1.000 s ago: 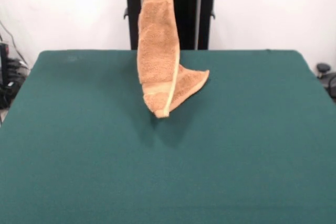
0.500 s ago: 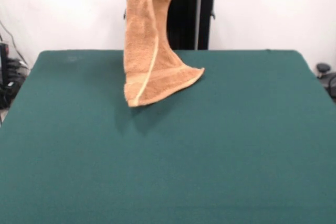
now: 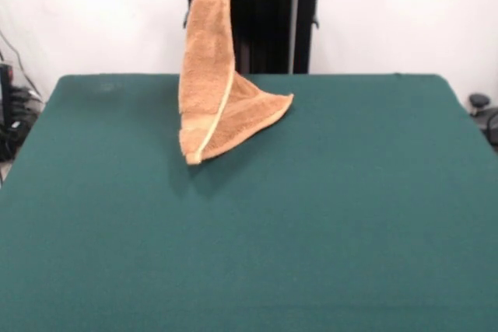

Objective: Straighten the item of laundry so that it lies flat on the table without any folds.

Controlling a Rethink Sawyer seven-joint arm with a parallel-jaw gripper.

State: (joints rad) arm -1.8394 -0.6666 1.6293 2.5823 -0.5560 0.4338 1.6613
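Note:
The orange-tan towel point(image 3: 208, 60) hangs down from above the picture's top edge in the front view, folded lengthwise, with its pale stripe band near the bottom. Its lower end fans out to the right and its lowest corner is at or just above the dark green table point(image 3: 350, 215), left of centre in the far half. I cannot tell whether it touches the cloth. The gripper is above the top edge and does not show.
The robot's black pedestal point(image 3: 272, 29) stands behind the table's far edge, behind the towel. Cables and dark gear point(image 3: 12, 114) sit off the table's left side, and a small dark object point(image 3: 481, 106) off its right side.
The hanging towel has swung to the left; its lowest corner moved from the table's middle line leftward and slightly farther back. Its lower flap has kept much the same fanned shape.

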